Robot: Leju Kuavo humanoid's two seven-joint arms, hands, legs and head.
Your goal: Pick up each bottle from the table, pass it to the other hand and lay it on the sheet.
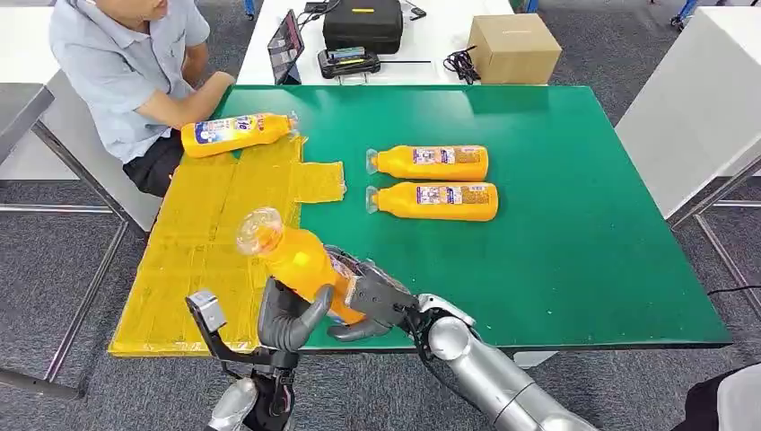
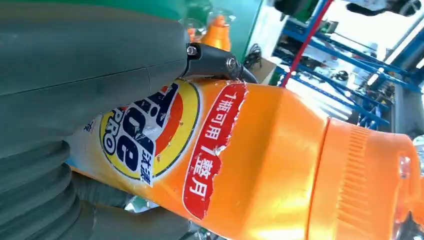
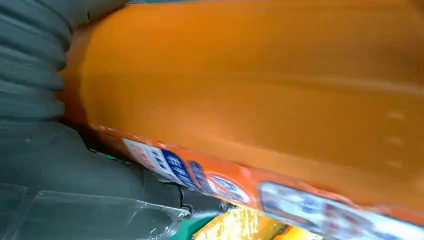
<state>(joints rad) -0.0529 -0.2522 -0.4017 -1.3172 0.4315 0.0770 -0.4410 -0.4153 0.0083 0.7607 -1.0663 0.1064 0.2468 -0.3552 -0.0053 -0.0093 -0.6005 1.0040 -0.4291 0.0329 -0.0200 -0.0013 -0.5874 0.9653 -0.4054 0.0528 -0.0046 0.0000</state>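
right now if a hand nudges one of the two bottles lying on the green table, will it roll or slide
Probably roll: each bottle lies on its side on the smooth green table. Its body looks flattish, so it may only rock. The glossy plastic could slip.

We see open yellow sheet [image 1: 202, 260] left of the held bottle [image 1: 301, 260]; its far end is taken by a lying bottle [image 1: 238, 133] (a person's arm [image 1: 184, 101] rests just beyond). Two bottles [image 1: 431, 162] [image 1: 435, 201] block the table's [image 1: 583, 224] middle; the right side lies bare.
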